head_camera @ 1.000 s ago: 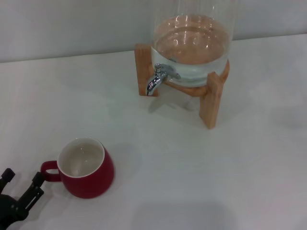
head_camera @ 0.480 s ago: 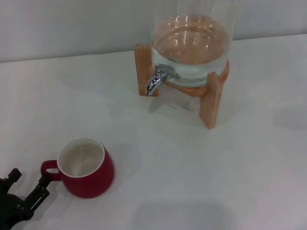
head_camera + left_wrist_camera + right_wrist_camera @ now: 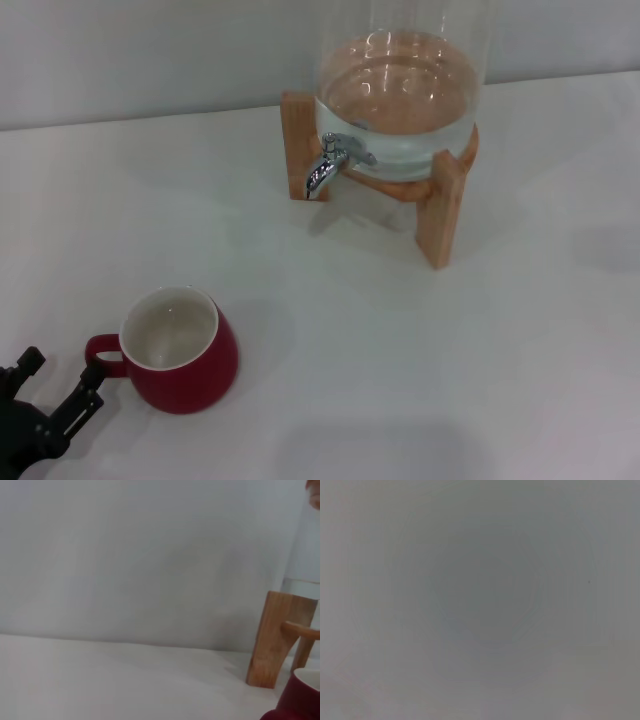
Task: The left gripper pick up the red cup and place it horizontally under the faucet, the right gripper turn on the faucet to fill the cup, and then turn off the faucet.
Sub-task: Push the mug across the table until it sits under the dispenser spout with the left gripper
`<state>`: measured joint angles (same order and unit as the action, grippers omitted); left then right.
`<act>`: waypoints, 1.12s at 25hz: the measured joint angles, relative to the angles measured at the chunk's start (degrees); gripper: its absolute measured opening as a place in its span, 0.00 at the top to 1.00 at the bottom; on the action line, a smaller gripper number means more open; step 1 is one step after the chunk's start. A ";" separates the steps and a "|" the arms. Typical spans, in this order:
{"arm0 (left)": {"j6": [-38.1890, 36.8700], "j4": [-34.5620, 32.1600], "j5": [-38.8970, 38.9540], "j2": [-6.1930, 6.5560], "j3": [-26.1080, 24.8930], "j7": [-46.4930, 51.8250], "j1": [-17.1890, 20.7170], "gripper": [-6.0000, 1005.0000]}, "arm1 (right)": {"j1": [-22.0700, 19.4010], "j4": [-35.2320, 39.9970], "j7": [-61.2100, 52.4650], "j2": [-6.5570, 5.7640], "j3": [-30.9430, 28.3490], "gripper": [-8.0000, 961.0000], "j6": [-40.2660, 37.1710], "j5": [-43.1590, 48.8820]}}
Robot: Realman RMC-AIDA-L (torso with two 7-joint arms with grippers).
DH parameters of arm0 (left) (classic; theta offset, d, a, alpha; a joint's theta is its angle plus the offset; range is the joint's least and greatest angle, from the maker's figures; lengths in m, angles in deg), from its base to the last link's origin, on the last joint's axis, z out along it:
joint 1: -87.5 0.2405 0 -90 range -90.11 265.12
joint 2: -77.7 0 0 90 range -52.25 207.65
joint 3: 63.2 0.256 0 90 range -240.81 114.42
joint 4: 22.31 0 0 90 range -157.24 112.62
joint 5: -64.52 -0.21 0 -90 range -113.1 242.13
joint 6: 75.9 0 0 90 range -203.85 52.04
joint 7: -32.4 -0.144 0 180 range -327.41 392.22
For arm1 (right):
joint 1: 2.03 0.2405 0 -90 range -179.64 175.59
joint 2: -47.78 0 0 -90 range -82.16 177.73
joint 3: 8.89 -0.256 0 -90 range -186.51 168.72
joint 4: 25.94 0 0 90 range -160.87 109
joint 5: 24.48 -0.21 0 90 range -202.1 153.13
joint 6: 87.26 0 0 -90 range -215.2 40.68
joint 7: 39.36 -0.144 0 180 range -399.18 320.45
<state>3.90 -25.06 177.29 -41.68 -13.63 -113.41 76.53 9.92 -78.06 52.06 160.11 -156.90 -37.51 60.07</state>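
White table [image 3: 420, 360], red cup [image 3: 180, 350] beside left gripper [image 3: 58, 388]

A: What does the right wrist camera take in?

B: Only a flat grey field, edge to edge. It is a little darker toward the middle and paler toward the borders.

A: Any object, edge or end effector there?

B: None that can be made out. One tiny dark speck sits on the grey; what it is cannot be told.
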 joint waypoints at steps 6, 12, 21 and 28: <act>-0.13 -0.85 -0.83 0.02 0.00 -0.32 -0.27 0.23 | 0.00 0.00 0.04 0.00 0.00 0.25 -0.01 -0.06; -0.18 -0.86 -0.74 0.03 -0.28 -0.79 -0.27 0.23 | -0.05 0.00 0.12 0.00 0.00 0.25 -0.08 -0.16; -0.19 -1.41 -0.39 0.03 -0.52 -0.45 -0.22 0.24 | -0.09 0.05 0.15 0.05 -0.26 0.25 -0.01 -0.20; -0.18 -1.48 -0.03 0.07 -0.55 -0.24 -0.30 0.25 | -0.09 0.09 0.16 0.17 -0.61 0.25 0.21 -0.20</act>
<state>3.72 -26.54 177.25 -41.61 -14.18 -113.65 76.23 9.84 -77.96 52.22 160.27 -157.51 -37.30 59.87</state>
